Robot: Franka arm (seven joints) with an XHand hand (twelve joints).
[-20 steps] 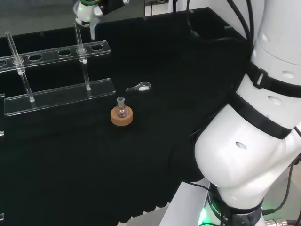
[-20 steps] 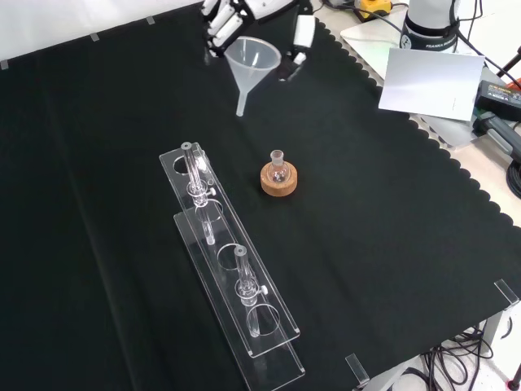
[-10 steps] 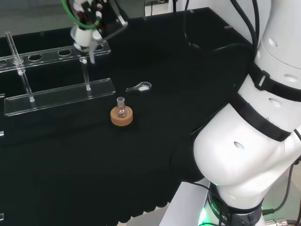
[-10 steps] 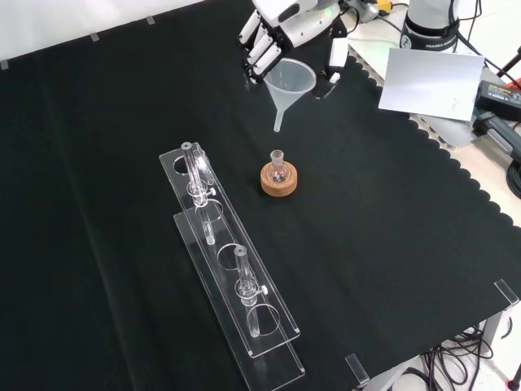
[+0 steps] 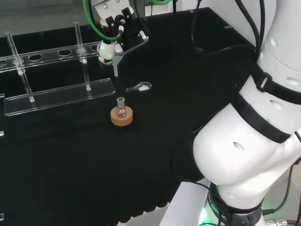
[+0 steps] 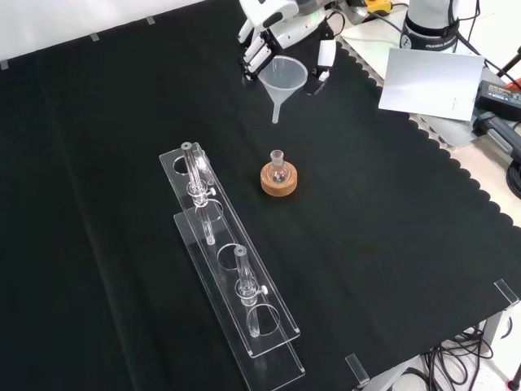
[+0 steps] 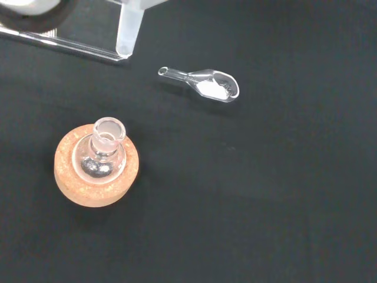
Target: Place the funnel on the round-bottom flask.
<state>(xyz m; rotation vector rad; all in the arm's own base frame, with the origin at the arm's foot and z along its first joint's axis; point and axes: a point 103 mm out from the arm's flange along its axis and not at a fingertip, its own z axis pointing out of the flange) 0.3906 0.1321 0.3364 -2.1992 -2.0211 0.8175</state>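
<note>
Above black cloth, clear conical funnel [image 6: 282,78]; narrow stem.

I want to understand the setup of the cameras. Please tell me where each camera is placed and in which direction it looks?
Head view: behind and above the arm's base, looking over the white arm links at the bench.
Front view: facing the arm, looking down on the cloth; the hand enters from the top, holding the funnel.
Wrist view: at the wrist, looking down past the funnel's stem.
All three share the round-bottom flask on its cork ring.
</note>
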